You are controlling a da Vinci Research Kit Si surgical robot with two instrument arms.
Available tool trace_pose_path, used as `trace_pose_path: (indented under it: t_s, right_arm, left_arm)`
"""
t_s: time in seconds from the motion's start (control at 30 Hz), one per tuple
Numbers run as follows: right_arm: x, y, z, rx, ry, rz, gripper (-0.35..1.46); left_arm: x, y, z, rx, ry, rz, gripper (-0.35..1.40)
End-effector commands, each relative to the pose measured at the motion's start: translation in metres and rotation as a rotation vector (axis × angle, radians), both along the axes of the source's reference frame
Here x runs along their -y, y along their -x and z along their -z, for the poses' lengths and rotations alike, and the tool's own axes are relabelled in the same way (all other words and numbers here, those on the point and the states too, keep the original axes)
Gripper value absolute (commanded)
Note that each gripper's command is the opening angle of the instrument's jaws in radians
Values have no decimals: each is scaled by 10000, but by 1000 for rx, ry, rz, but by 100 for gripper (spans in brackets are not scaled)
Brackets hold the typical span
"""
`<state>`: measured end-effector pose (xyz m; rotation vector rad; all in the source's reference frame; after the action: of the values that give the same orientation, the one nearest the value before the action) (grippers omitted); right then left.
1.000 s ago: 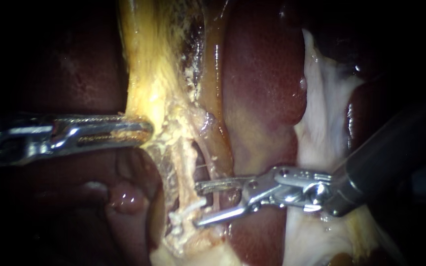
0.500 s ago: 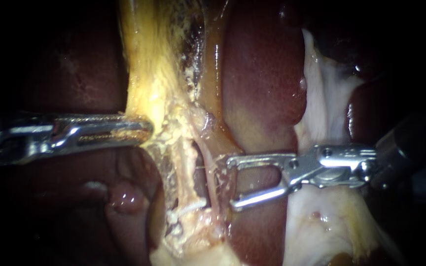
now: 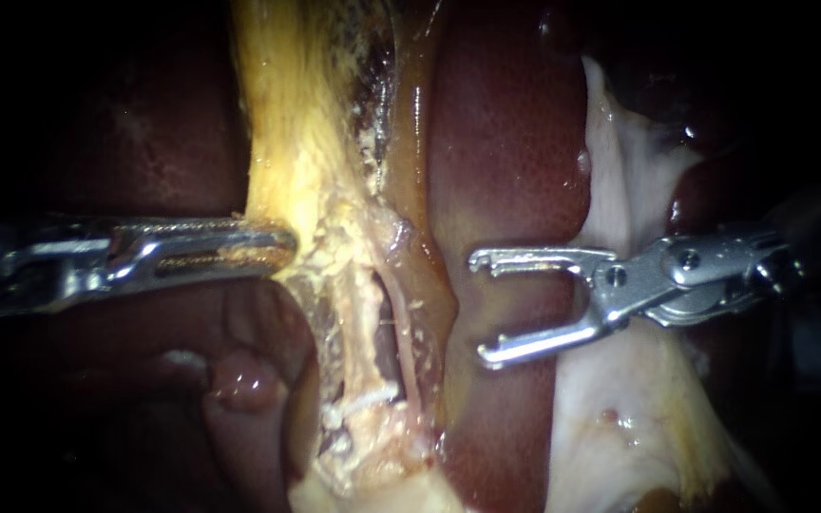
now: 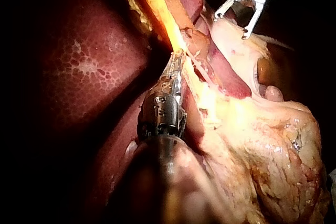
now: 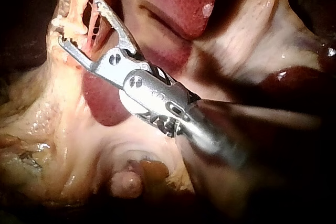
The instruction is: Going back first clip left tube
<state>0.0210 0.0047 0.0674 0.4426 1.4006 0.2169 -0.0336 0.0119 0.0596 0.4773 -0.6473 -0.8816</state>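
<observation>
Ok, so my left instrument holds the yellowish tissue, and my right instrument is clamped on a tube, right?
Not quite. The slender silver right instrument is not clamped on anything: it stands open and empty over the dark red liver, clear of the pale thin tubes, as the endoscope view shows. The silver left instrument does hold the yellowish fatty tissue.

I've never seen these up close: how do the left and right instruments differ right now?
The left instrument has its jaws shut on the yellow tissue; the right instrument has its jaws wide open, holding nothing. The left one lies level; the right one slants in from the upper right, over the liver. Both are slim, shiny metal.
</observation>
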Motion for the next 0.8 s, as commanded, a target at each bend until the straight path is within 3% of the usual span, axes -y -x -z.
trace_pose_path:
  t_s: [0.03,0.2,0.43,0.67,0.8]
  right_arm:
    - [0,0,0,1,0,1,60]
    - [0,1,-1,1,0,1,60]
    - [0,1,-1,1,0,1,60]
    - [0,1,0,1,0,1,60]
    - [0,1,0,1,0,2,60]
  left_arm:
    - [2,1,-3,3,-2,-3,-35]
    - [9,8,-23,16,-3,-19,-35]
    - [18,22,-59,8,-26,-31,-35]
    - [13,37,-72,9,-30,-34,-35]
    - [12,38,-74,9,-30,-34,-35]
